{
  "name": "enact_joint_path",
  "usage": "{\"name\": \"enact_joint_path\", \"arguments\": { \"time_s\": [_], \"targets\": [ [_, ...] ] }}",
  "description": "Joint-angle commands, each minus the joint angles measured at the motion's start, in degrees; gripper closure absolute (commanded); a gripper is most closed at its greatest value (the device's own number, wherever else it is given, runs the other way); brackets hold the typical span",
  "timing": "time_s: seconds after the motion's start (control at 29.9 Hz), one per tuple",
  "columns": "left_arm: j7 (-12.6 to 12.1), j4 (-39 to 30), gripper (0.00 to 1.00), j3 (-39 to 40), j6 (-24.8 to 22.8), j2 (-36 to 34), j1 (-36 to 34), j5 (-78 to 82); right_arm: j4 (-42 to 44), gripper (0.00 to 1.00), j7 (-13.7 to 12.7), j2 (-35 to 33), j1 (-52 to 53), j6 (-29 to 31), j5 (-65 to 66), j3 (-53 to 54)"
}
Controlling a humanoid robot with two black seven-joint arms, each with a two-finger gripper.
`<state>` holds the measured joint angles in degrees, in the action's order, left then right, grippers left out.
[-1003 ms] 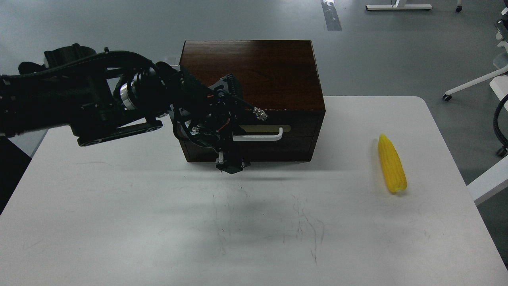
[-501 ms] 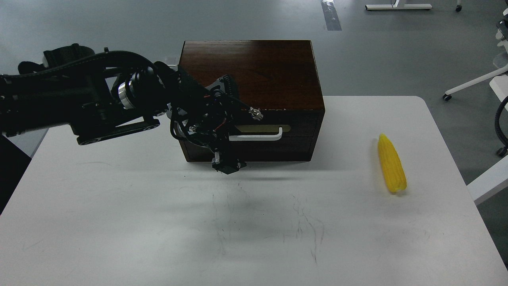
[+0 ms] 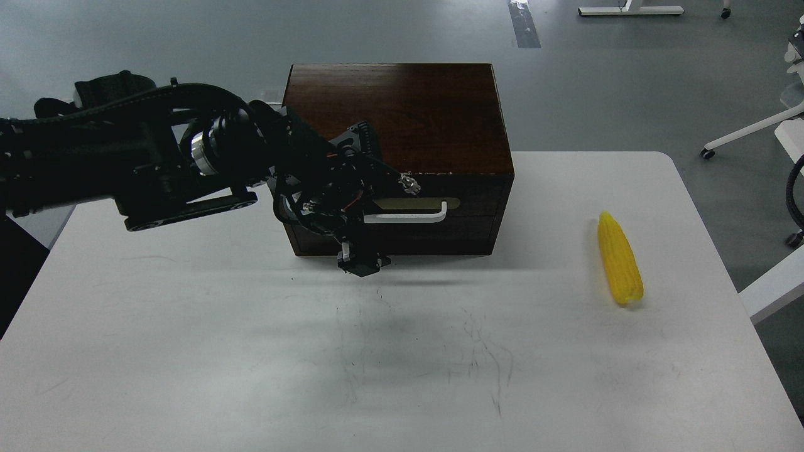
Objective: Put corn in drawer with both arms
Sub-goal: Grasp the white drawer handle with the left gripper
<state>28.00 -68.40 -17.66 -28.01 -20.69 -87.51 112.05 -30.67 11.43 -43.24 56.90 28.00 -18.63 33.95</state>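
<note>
Left gripper [image 3: 362,262] at closed drawer [image 3: 433,220] front by handle [image 3: 408,216], corn [image 3: 620,258] lying apart on white table [image 3: 251,351]

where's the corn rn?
Head view: the corn lies on the table at its right side, well right of the wooden box, tip pointing away from the robot, nothing touching it.

Left gripper [image 3: 362,262] shifted slightly left and toward the drawer [image 3: 433,216] front over the last second, then edged back right and a touch down. Wrist stud drifted left, then returned beside the handle [image 3: 408,215].
</note>
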Motion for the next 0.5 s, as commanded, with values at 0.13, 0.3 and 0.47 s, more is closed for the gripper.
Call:
{"name": "enact_joint_path", "arguments": {
  "time_s": [0.13,0.3,0.47],
  "targets": [
    [0.0,-1.56,0.17,-0.45,0.01,-0.06,-0.29,0.01,0.0,0.0,-0.1,0.0,0.14,0.0,0.0,0.07],
    [0.0,-2.97,0.17,-0.71,0.01,-0.06,-0.47,0.01,0.0,0.0,-0.1,-0.09,0.23,0.0,0.0,0.07],
    [0.0,-2.97,0.17,-0.71,0.01,-0.06,-0.47,0.01,0.0,0.0,-0.1,-0.97,0.14,0.0,0.0,0.07]
  ]
}}
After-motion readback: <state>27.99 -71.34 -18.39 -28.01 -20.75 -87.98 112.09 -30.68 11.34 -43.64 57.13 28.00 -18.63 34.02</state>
